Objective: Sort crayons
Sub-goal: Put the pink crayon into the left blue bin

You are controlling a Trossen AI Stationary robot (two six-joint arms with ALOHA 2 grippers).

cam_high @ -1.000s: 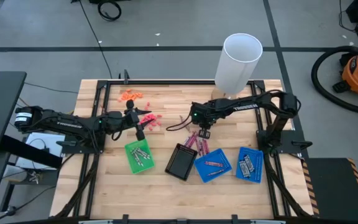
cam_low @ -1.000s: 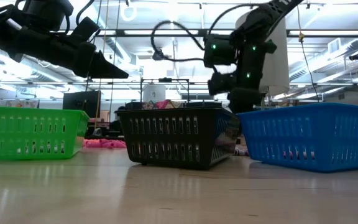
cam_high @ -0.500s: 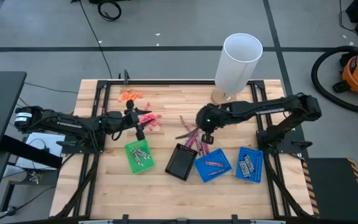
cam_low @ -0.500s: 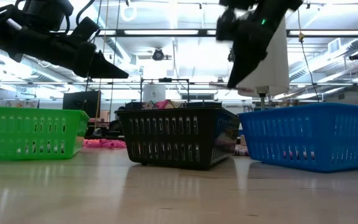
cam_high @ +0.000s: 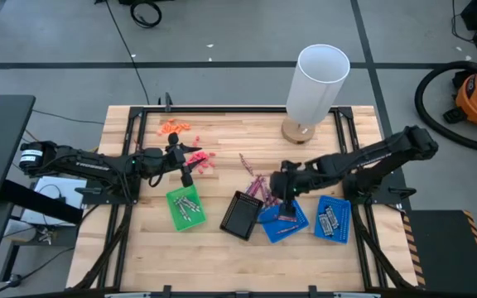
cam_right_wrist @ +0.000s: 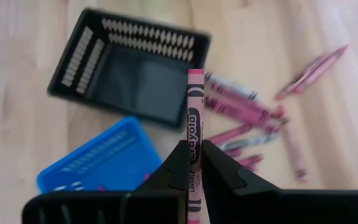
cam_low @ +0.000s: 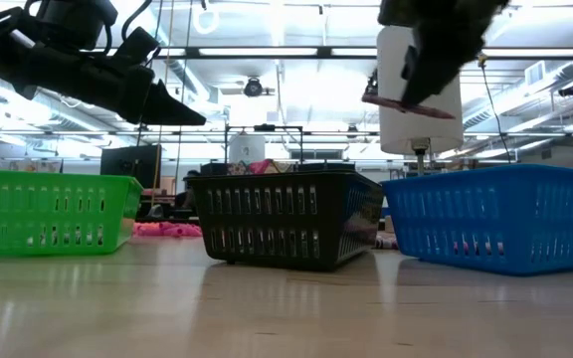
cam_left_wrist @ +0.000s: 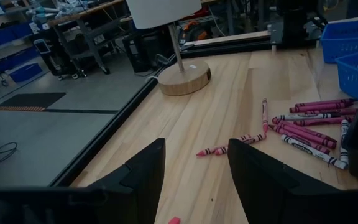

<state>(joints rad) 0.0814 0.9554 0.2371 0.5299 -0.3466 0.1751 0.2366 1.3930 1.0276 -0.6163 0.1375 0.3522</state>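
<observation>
Far left: left gripper [cam_high: 190,168] hovering high over the pink pieces behind the green tray [cam_high: 185,207], fingers [cam_left_wrist: 143,171] parted wide, nothing between them. Waiting only.

Centre: black tray [cam_high: 242,214] empty; loose pile of crayons [cam_high: 257,186] on the table just behind it, pink and grey mixed, a few strays [cam_left_wrist: 229,145] lying apart.

Right of centre: right gripper [cam_high: 286,192] clamped tight on one pink crayon [cam_right_wrist: 194,142], held raised over the near edge of the blue tray [cam_high: 281,220], between black tray and blue. Crayon pinched near its middle, an end sticking out on each side of the fingertips [cam_right_wrist: 178,163].

Step in hand, by judgement: carry to the blue tray, which already holds pink ones. Best done by moving fully over the tray's middle, lowering inside the rim, then releasing; otherwise a risk of tipping over the wall.

Far right: second blue tray [cam_high: 333,218] with grey crayons.
</observation>
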